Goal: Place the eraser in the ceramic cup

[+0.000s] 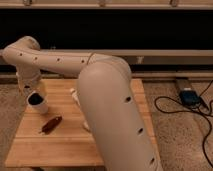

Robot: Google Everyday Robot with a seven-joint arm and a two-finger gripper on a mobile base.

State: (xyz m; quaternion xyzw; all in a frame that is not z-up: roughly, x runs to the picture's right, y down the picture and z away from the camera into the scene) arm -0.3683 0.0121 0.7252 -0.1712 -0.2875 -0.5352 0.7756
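Hovering just above the ceramic cup (38,102), the gripper (34,89) seems hidden; fingers unreadable.

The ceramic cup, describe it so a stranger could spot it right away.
On the wooden table, look near the far left edge, under the gripper at the arm's end. The ceramic cup stands upright behind the reddish-brown object; it is white, round and dark inside.

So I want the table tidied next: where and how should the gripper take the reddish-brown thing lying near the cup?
Probably across the narrow middle of the reddish-brown object, coming from above: it lies flat and elongated, angled diagonally on the table. The gripper sits above the ceramic cup, close by.
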